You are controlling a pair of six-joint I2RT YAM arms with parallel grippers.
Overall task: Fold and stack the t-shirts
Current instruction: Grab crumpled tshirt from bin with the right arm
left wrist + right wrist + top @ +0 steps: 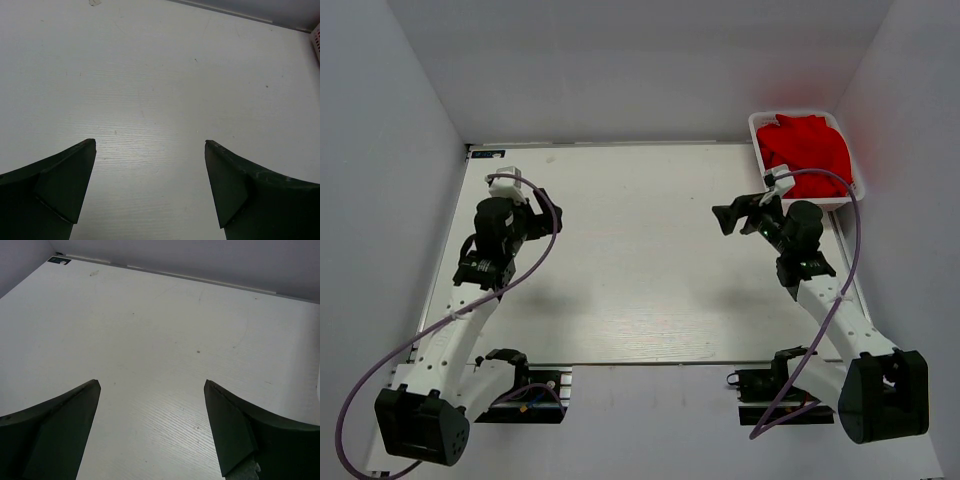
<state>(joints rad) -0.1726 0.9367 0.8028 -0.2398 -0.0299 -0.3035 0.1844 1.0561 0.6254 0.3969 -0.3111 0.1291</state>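
The white wood-grain tabletop (640, 275) lies bare across its whole middle, from the near edge to the far edge and almost from side to side. Pale walls (390, 150) stand close along the left, far and right edges and box in that room.

The left arm leans from its base at the near left corner up along the left edge, with its wrist bent toward the middle. The left gripper (150, 145) hangs above the bare surface near the left edge. Its jaws are spread wide with nothing between them.

The right arm rises from the near right corner along the right edge, and its wrist is turned leftward. The right gripper (150, 384) is aimed across the tabletop toward the far left corner, where a small dark tag (59, 260) sits. Its jaws are likewise spread apart and hold nothing.

The bright red cloth t-shirts (805, 150) are bunched in a heap inside a white plastic mesh basket (757, 140) at the far right corner. They fill it up to its rim. The basket stands just beyond the right wrist, on the far side of it, and well apart from the left arm.

A purple cable (548, 250) loops loosely off each arm, out over the side edges.
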